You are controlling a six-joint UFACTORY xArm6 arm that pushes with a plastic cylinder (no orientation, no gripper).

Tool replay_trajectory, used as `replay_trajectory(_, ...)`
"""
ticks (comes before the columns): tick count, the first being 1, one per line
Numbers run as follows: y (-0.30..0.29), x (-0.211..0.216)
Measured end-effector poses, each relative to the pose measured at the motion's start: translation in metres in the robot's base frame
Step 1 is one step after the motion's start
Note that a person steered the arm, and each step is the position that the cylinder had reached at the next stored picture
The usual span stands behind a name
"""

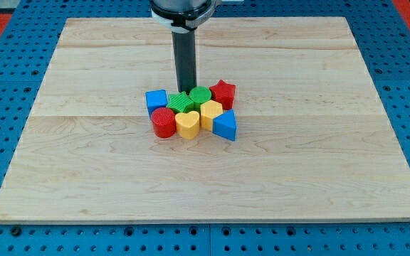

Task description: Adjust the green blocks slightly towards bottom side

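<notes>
Two green blocks sit in a tight cluster near the board's middle: a green star (181,102) and a green cylinder (200,96) to its right. My tip (186,90) stands just above them in the view, touching or almost touching their top edges, between the two. Around them lie a blue cube (156,99) at the left, a red star (223,92) at the right, a red cylinder (164,122), a yellow heart (187,124), a yellow block (210,113) and a blue triangle (225,126) below.
The wooden board (319,163) lies on a blue perforated table. The arm's body (181,11) hangs over the board's top edge.
</notes>
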State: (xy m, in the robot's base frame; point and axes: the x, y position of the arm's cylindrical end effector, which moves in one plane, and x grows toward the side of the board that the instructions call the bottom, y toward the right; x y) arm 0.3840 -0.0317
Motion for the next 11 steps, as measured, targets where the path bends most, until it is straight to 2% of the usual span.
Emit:
replay_trajectory(1, 0.013, -0.043)
replay_trajectory(2, 0.059, -0.031)
replay_trajectory(3, 0.059, 0.008)
replay_trajectory(5, 0.076, -0.003)
replay_trajectory(6, 0.138, 0.004)
replay_trajectory(7, 0.149, 0.083)
replay_trajectory(8, 0.110, 0.137)
replay_trajectory(9, 0.074, 0.158)
replay_trajectory(11, 0.074, 0.128)
